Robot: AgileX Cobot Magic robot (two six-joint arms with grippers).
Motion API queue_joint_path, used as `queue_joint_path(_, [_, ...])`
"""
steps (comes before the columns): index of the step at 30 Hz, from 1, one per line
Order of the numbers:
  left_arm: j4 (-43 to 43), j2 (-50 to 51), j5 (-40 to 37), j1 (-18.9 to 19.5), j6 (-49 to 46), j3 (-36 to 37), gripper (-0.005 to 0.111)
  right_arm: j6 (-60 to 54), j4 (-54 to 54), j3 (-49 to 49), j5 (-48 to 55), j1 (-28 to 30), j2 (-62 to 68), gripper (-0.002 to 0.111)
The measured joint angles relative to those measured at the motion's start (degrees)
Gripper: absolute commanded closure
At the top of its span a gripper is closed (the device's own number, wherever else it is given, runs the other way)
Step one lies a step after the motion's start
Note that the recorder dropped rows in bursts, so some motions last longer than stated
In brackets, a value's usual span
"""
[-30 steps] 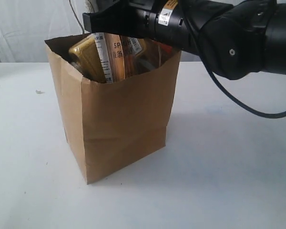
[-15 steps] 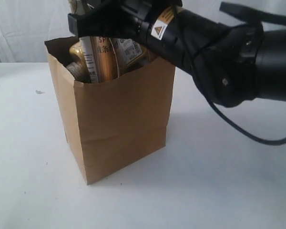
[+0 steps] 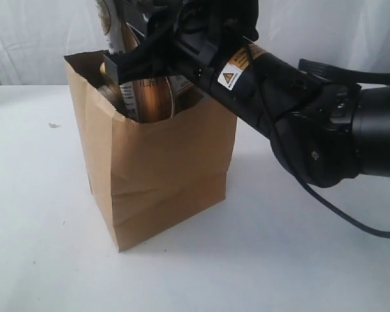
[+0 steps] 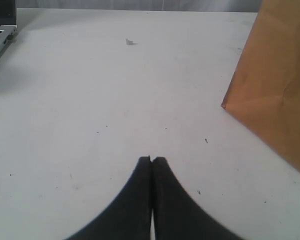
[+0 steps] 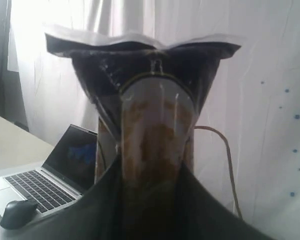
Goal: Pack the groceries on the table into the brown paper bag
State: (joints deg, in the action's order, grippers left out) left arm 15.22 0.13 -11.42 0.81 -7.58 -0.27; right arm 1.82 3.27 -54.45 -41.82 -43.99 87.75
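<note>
A plain white table [image 3: 292, 260] fills the exterior view, with pale curtains [image 3: 39, 39] behind it. The brown paper bag [image 3: 162, 169] stands upright just toward 9 o'clock of centre, its mouth open and gold-brown packaging showing inside. The black right arm [image 3: 325, 136] reaches in from 3 o'clock over the mouth. The right gripper [image 3: 140, 62] is clenched on the long spaghetti pack [image 3: 112, 23], which rises above the bag's rim toward 11 o'clock; the pack's lower end is hidden.

In the left wrist view, the table [image 4: 90, 100] is white with small dark specks and a tiny scrap [image 4: 131, 42] lying on it. A laptop corner [image 4: 0, 35] rests at its edge. The bag's flat kraft side [image 4: 275, 85] stands near the left gripper [image 4: 151, 162], whose fingers press together with nothing between them, above the table.

In the right wrist view, white curtains [image 5: 270, 100] form the backdrop, with an open laptop [image 5: 65, 170] and a dark mouse [image 5: 17, 212] on the table beyond. The spaghetti pack [image 5: 157, 125] has a dark, flared sealed end and an arched window of golden-brown contents. The right gripper [image 5: 150, 172] grasps it from both sides.
</note>
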Motion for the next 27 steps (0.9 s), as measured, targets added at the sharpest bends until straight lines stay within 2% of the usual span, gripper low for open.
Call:
queue_joint_path(7, [0.00,0.00,0.00,0.00,0.00,0.00,0.107,-0.44,-0.49,0.33,4.48,1.07,-0.16,0.108])
queue_joint_path(18, [0.00,0.00,0.00,0.00,0.00,0.00,0.107,-3.68,-0.84,0.33,4.62,1.12,-0.16,0.107])
queue_joint_path(27, [0.00,0.00,0.00,0.00,0.00,0.00,0.107,-6.31,-0.84,0.33,5.03,1.12,-0.16,0.090])
